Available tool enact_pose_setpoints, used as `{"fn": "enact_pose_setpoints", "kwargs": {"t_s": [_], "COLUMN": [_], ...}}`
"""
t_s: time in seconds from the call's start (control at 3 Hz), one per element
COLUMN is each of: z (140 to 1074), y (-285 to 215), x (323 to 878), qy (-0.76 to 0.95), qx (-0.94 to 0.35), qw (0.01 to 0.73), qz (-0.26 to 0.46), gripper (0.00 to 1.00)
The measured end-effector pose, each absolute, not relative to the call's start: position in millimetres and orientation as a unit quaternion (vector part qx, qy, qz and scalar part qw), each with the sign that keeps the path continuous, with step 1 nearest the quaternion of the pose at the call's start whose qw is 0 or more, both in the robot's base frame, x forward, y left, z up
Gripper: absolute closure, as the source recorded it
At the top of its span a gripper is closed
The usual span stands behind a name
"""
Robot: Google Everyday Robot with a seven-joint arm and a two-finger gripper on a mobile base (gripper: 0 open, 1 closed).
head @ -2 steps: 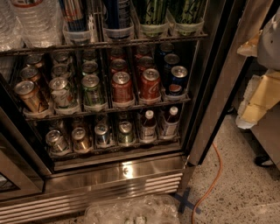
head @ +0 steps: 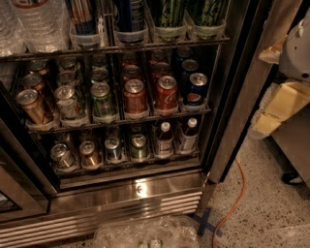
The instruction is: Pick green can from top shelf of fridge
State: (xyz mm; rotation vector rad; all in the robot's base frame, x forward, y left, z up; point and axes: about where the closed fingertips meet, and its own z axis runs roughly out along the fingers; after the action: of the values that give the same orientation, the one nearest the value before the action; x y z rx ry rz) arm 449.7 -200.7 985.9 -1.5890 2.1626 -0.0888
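Observation:
The fridge (head: 145, 191) stands open in front of me, with its steel base grille at the bottom. The top shelf (head: 116, 48) runs along the top of the view, and only the lower parts of what it bears show. Two tall green cans with dark streaks stand in clear cups at its right end, one (head: 169, 14) beside the other (head: 208, 14). Blue tall cans (head: 130, 17) and water bottles (head: 34, 24) stand to their left. My gripper (head: 286, 104) shows as pale blocky parts at the right edge, outside the fridge and below shelf height.
Two lower racks hold short soda cans (head: 135, 97) and small bottles (head: 163, 138). The fridge's steel door frame (head: 242, 97) stands between the shelves and my arm. An orange cable (head: 237, 193), a blue tape cross (head: 206, 224) and crumpled clear plastic (head: 140, 235) lie on the speckled floor.

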Motion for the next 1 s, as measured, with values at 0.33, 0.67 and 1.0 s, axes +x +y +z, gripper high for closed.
{"fn": "enact_pose_setpoints", "kwargs": {"t_s": [0.33,0.67,1.0], "z": [979,994,994], "y": [-181,-174,-174], "x": [463,477,477], "qy": [0.805,0.798,0.798], "qx": [-0.509,-0.494,-0.494], "qw": [0.303,0.344,0.344], "qz": [0.024,0.021,0.021], "gripper": [0.00,0.00,0.00]}}
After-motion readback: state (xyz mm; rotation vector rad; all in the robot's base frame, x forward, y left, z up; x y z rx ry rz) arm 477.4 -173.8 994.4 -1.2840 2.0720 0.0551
